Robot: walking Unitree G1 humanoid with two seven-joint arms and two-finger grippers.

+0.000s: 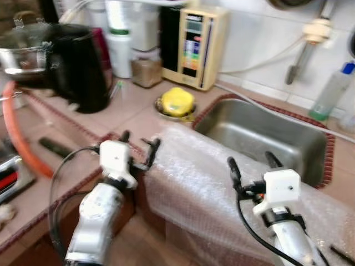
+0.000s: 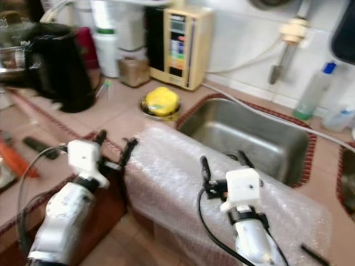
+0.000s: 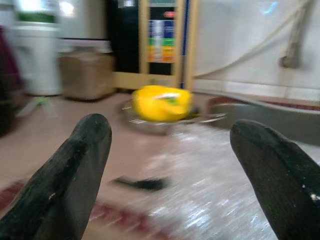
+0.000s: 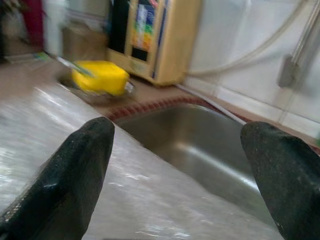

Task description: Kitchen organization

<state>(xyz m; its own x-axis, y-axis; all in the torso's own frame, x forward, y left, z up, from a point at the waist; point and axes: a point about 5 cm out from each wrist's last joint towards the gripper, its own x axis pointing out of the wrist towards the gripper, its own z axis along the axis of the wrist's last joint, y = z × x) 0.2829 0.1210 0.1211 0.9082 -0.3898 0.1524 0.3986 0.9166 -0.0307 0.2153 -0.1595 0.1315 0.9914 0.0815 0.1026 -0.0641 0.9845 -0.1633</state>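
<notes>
A yellow object (image 1: 177, 101) lies in a small metal dish (image 1: 166, 112) on the tiled counter, left of the steel sink (image 1: 260, 136). A sheet of bubble wrap (image 1: 194, 183) hangs over the counter's front edge before the sink. My left gripper (image 1: 141, 143) is open at the wrap's left edge, short of the dish, with nothing between its fingers (image 3: 75, 170). My right gripper (image 1: 250, 162) is open above the wrap, at the sink's near rim; its fingers (image 4: 70, 170) are empty too.
A black kettle (image 1: 77, 66) and a steel pot (image 1: 22, 55) stand at the left. A beige appliance (image 1: 194, 47), a white jug (image 1: 119, 50) and a brown jar (image 1: 147, 71) line the back wall. An orange hose (image 1: 19, 138) curves at the left. A soap bottle (image 1: 333, 91) stands right of the sink.
</notes>
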